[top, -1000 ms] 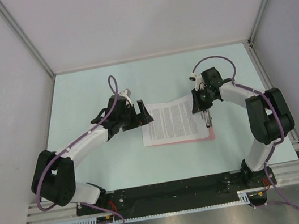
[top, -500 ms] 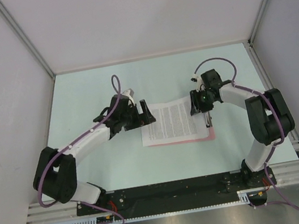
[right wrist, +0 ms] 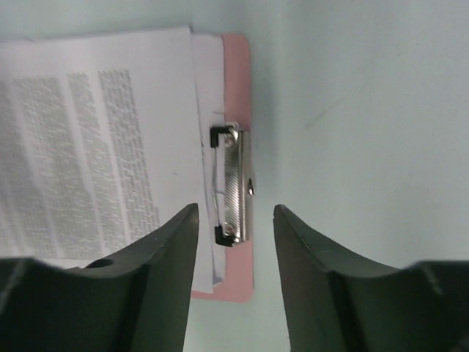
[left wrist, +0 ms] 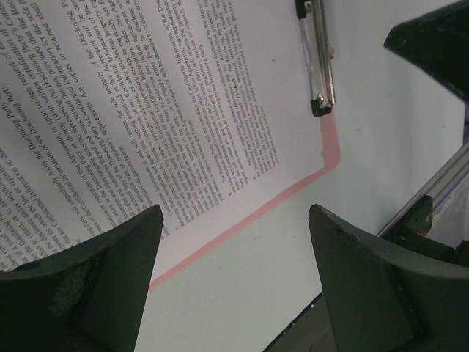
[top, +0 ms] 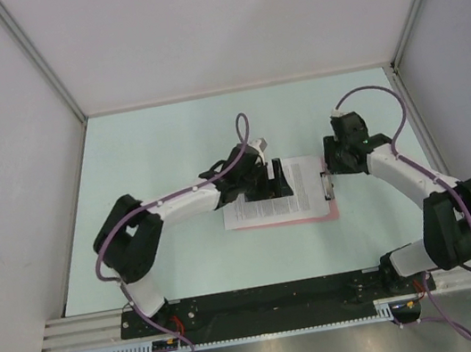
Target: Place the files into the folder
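Hovering over the left-centre of the sheets: left gripper [left wrist: 234, 216], fingers spread wide with nothing between them. Its wrist view shows printed text directly underneath.

The files [top: 306, 189] lie flat on the folder [right wrist: 236, 81], mid-way across the pale green table [top: 158, 144] and roughly square to it. The pink rim shows along the near edge and the right short edge.

The metal clip [right wrist: 234, 183] sits on the folder's right short edge. The sheets' edge reaches it, but I can't tell for sure whether they're tucked under the lip.

The right gripper [right wrist: 234, 213] hangs above the clip end with its fingers parted. The clip is visible in the gap below them, and it grips nothing.

The arms reach in from opposite sides, grippers near each other but apart.
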Action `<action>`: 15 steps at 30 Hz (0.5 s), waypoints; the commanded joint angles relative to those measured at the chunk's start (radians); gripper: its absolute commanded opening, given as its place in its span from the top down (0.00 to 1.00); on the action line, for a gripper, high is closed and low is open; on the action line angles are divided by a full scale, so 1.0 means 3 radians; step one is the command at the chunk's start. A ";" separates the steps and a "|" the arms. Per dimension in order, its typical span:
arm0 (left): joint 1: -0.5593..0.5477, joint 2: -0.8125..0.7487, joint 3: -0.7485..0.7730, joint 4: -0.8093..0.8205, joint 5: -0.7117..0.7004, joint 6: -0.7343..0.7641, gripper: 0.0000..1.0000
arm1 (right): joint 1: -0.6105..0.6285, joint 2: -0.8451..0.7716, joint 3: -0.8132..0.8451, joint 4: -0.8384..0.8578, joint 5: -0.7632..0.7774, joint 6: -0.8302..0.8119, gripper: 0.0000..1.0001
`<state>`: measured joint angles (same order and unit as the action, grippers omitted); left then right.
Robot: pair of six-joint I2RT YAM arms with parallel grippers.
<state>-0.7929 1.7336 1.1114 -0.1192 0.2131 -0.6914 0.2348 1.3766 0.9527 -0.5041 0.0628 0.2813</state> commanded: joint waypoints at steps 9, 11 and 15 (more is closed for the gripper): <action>-0.0026 0.0270 0.0320 -0.0175 -0.0265 -0.0109 0.13 | 0.0490 0.0571 -0.0154 0.0115 0.0782 0.0177 0.39; -0.0026 0.0235 0.0258 -0.0140 -0.0291 -0.0119 0.13 | 0.0501 0.0622 -0.0154 0.0172 0.0773 0.0162 0.44; -0.0026 0.0173 0.0238 -0.0191 -0.0367 -0.0063 0.13 | 0.0496 0.0653 -0.0195 0.0351 0.0691 0.0136 0.49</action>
<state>-0.8028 1.8130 1.1667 -0.1692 0.1390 -0.7090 0.3790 1.5646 0.9020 -0.4820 0.2462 0.3195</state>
